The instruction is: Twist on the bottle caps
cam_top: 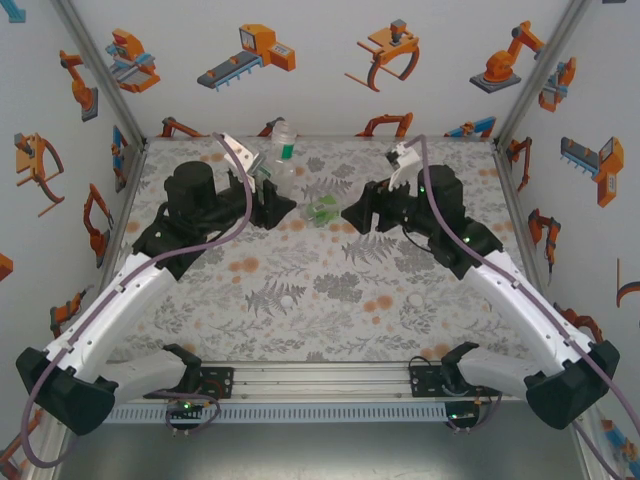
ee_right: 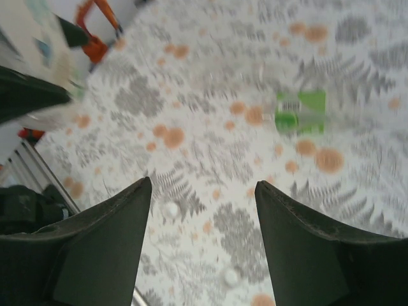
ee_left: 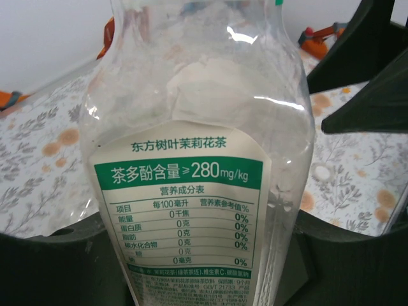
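My left gripper (cam_top: 268,192) is shut on the clear bottle with the whitish label (cam_top: 283,150), holding it upright at the back of the table. In the left wrist view that bottle (ee_left: 191,185) stands between the jaws, with its neck and top out of the frame. The green-tinted bottle (cam_top: 322,210) lies on its side between the two grippers. My right gripper (cam_top: 350,216) hovers open beside it with nothing between its fingers (ee_right: 203,185). Below the right gripper, two small white caps (ee_right: 171,209) (ee_right: 231,276) lie on the mat, and the green bottle (ee_right: 299,111) lies farther off.
A white cap (cam_top: 290,299) lies mid-table on the leaf-patterned mat (cam_top: 340,320). Printed walls enclose the back and sides. The dark right gripper (ee_left: 376,95) shows at the right in the left wrist view, close to the held bottle.
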Controlling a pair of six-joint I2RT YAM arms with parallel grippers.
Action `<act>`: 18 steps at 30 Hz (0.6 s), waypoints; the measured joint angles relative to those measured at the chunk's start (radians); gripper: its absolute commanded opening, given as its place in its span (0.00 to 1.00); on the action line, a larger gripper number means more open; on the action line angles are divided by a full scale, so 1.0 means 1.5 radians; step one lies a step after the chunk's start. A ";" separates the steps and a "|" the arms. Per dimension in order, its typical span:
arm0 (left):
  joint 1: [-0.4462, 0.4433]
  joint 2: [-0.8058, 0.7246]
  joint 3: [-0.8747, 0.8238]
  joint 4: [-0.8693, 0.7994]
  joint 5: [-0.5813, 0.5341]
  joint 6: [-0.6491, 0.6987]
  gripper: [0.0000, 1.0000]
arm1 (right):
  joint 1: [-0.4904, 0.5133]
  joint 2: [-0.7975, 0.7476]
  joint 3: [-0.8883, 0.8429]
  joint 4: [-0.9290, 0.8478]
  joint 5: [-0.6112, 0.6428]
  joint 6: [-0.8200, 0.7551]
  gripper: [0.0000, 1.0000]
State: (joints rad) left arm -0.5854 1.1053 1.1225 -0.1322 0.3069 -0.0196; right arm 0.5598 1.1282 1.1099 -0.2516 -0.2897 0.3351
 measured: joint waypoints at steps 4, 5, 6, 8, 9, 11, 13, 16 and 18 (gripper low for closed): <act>0.005 -0.008 -0.009 -0.012 -0.020 0.000 0.00 | 0.027 0.027 0.003 -0.085 0.059 0.029 0.54; 0.007 -0.009 -0.013 -0.013 -0.024 0.000 0.00 | 0.034 0.036 0.002 -0.112 0.076 0.043 0.54; 0.007 -0.010 -0.015 -0.016 -0.027 -0.002 0.00 | 0.038 0.044 -0.002 -0.135 0.092 0.059 0.54; 0.008 -0.010 -0.021 -0.015 -0.033 -0.002 0.00 | 0.039 0.049 -0.022 -0.172 0.122 0.088 0.54; 0.008 -0.010 -0.023 -0.017 -0.033 -0.002 0.00 | 0.039 0.050 -0.037 -0.190 0.138 0.101 0.54; 0.008 -0.009 -0.026 -0.017 -0.033 -0.002 0.00 | 0.036 0.049 -0.071 -0.225 0.166 0.129 0.54; 0.008 -0.009 -0.027 -0.017 -0.033 -0.005 0.00 | 0.026 0.049 -0.107 -0.249 0.180 0.153 0.52; 0.008 -0.009 -0.033 -0.014 -0.032 -0.010 0.00 | -0.018 0.048 -0.160 -0.278 0.184 0.186 0.51; 0.008 -0.006 -0.037 -0.014 -0.031 -0.014 0.00 | -0.054 0.046 -0.186 -0.291 0.184 0.197 0.53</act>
State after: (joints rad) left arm -0.5735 1.0966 1.0672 -0.1528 0.2604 -0.0406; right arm 0.4786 1.1965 0.8303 -0.6876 -0.0135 0.6312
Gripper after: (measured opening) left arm 0.550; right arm 0.515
